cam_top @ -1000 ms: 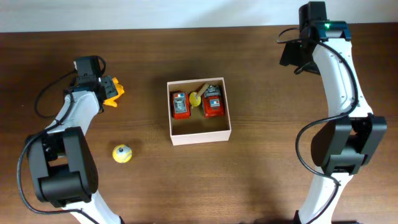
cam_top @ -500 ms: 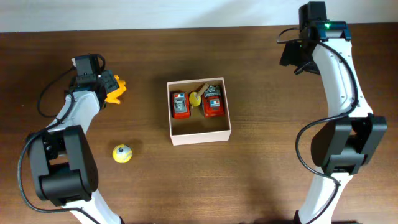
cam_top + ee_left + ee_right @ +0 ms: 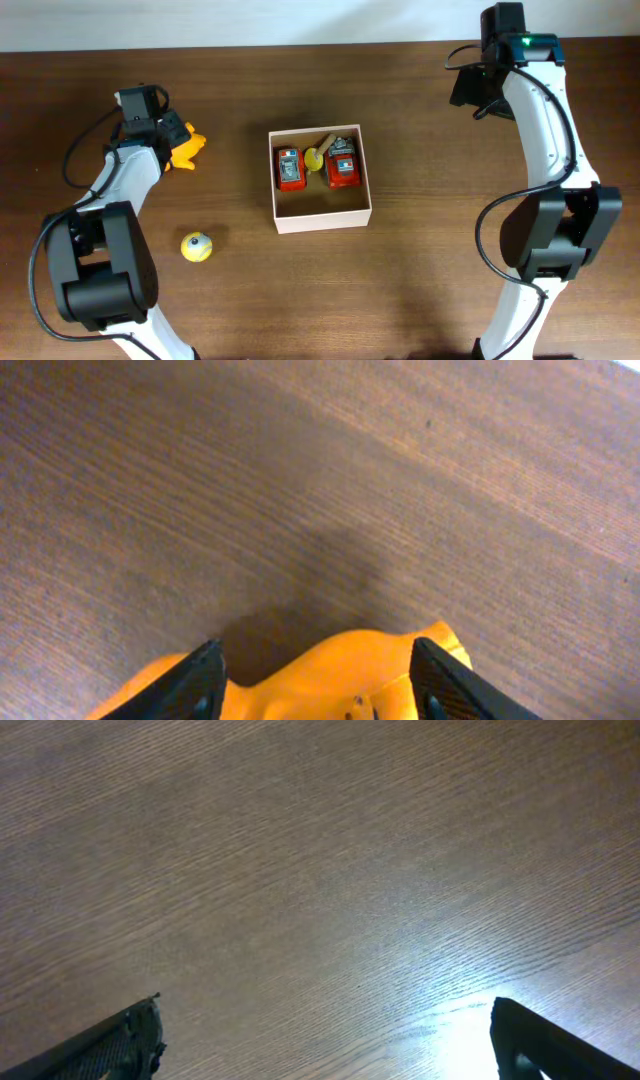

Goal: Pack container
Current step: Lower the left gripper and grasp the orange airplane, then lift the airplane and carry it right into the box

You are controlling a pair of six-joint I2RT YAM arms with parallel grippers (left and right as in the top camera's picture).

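One yellow ball [image 3: 196, 246] lies nearest on the table [image 3: 420, 290], and beyond it the single container [image 3: 322, 219] sits mid-table holding two red toys [image 3: 289, 169] and one yellow piece [image 3: 313, 158]. Farther left, the left gripper [image 3: 172, 138] is closing on one orange toy [image 3: 186, 152], its wrist view showing both fingers [image 3: 205, 685] close to it. Farthest, only the wrist view shows the right gripper [image 3: 325, 1050] spread wide above the table.
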